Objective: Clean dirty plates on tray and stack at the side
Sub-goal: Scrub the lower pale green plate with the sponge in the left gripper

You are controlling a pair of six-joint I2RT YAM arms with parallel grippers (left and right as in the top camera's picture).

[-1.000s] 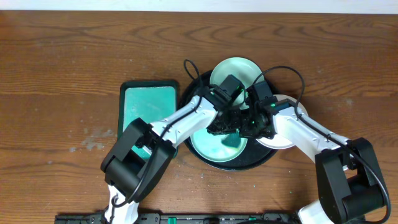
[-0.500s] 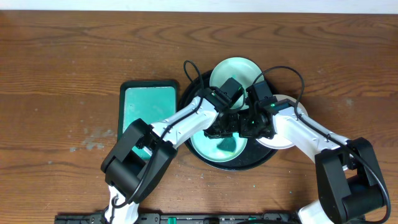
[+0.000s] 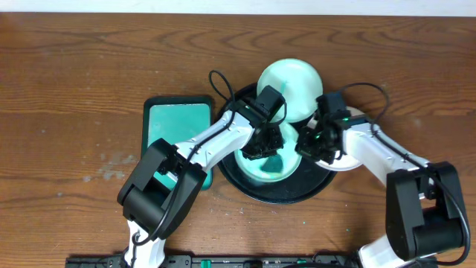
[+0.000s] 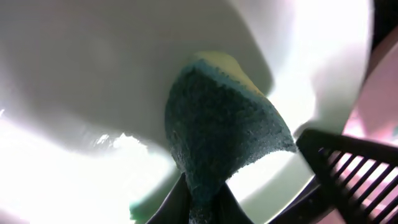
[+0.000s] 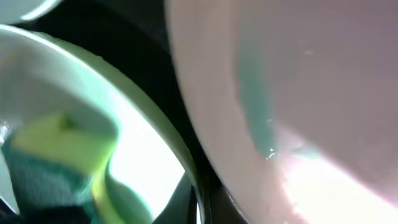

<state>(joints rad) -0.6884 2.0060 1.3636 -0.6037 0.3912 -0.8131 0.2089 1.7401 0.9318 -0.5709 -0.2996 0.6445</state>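
The black tray holds a pale mint plate with a teal smear. My left gripper is shut on a dark teal sponge with a yellow back and presses it on this plate. My right gripper is shut on the same plate's right rim; the sponge shows beyond it. A second mint plate lies at the tray's far rim. A white plate with a teal smear lies at the tray's right edge, partly under my right arm.
A rectangular teal-green tray sits just left of the black tray, partly under my left arm. Cables loop over the black tray's far side. Bare wooden table lies to the far left, far right and back.
My right arm has shifted right and the held plate moved with it. The far plate has slid up and right. My left gripper with the sponge has moved slightly to the left.
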